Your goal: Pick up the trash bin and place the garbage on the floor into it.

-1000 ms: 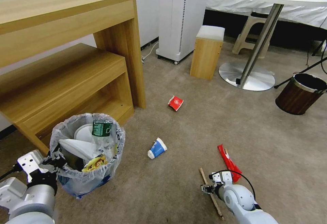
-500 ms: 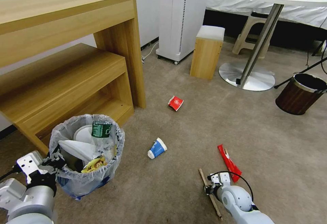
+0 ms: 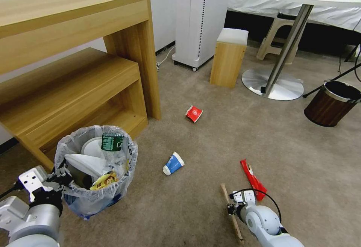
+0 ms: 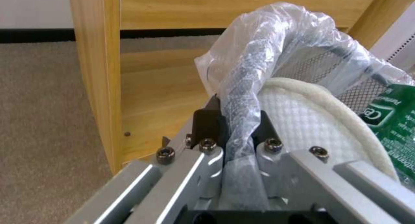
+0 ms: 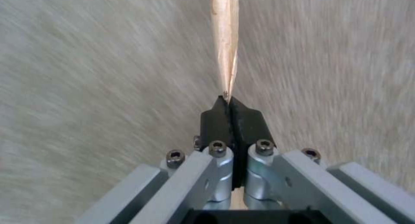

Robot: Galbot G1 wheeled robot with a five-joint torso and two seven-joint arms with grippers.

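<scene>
Head view showed the right end effector [image 3: 230, 207] low over the floor [image 3: 210, 145], clamped tight on the wooden stick [image 5: 225, 39]. The left end effector [image 4: 233, 120] gripped the bag-wrapped rim of the trash bin [image 3: 96, 170], which stood beside the wooden shelf [image 3: 75, 96]. A blue cup [image 3: 173, 163], red cup [image 3: 193, 113] and red wrapper [image 3: 253, 179] lay on the carpet.

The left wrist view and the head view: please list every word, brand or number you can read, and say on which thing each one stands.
"Ce": start of large white letters on the green bottle label inside the trash bin; the rest is cut off.
Small white print on the same label: too blurred to read.
Blue paper cup, red paper cup, yellow wrapper: printing too small to read.
</scene>
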